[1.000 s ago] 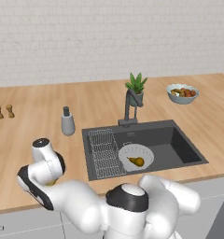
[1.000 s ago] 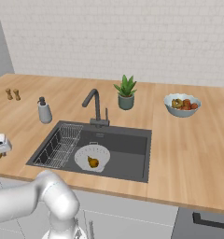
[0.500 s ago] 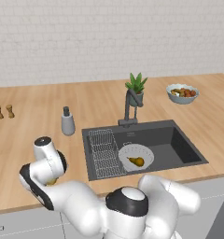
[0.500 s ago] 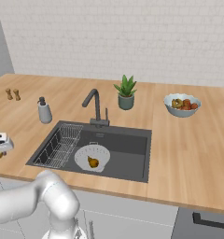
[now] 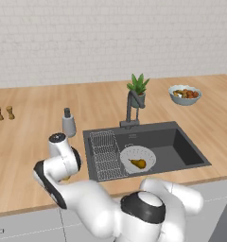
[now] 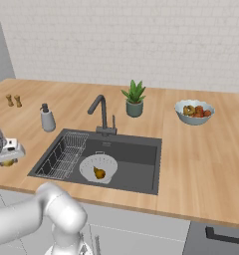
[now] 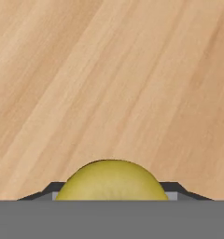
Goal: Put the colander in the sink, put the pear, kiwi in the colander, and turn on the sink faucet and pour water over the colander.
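The white colander (image 5: 138, 158) (image 6: 98, 167) sits in the dark sink (image 5: 181, 149) (image 6: 136, 169), just right of the wire rack. The brownish pear (image 5: 138, 163) (image 6: 98, 173) lies inside it. The dark gooseneck faucet (image 5: 130, 106) (image 6: 100, 112) stands behind the basin, and no water runs from it. On the counter left of the sink, my gripper (image 6: 9, 158) (image 7: 111, 191) points down, shut on the yellow-green kiwi (image 7: 111, 181) (image 6: 8, 162). The kiwi sits between the two dark finger tips, close over the wood.
A wire rack (image 5: 105, 153) fills the sink's left part. A grey soap dispenser (image 5: 68, 123) stands behind my hand, and two small shakers (image 5: 4, 113) stand far left. A potted plant (image 5: 138, 89) and a fruit bowl (image 5: 184, 94) are behind and right of the sink.
The jaws have closed in on the kiwi. The arm has shifted a little toward the sink, still over the counter.
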Tool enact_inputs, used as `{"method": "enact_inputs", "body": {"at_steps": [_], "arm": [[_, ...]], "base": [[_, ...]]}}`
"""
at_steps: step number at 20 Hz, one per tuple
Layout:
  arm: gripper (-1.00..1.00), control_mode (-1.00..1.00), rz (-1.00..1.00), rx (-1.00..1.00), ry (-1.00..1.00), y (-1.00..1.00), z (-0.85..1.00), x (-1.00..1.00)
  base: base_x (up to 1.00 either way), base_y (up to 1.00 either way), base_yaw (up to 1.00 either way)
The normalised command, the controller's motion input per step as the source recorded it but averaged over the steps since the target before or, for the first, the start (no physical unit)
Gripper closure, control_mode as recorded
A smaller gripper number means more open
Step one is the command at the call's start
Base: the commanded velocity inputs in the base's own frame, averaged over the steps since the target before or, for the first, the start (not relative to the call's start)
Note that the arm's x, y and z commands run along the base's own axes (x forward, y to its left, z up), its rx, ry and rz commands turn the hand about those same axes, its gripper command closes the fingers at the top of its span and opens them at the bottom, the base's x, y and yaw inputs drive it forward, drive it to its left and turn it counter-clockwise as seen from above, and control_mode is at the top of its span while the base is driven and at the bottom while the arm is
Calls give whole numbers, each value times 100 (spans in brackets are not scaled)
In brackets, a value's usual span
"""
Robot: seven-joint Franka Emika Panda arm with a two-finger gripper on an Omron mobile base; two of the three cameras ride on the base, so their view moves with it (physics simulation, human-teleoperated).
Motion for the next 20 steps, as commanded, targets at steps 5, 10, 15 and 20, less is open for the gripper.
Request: {"method": "enact_inputs", "body": {"at_steps": [5,10,15,20], "arm": [[100,-100,-8,0,-8,-85,32,0],[100,-100,-11,0,-2,-91,27,0],[100,-100,-17,0,1,-98,18,0],[100,-100,-13,0,6,-97,12,10]], "base": [[0,0,0],[0,0,0],[0,0,0],[0,0,0]]}}
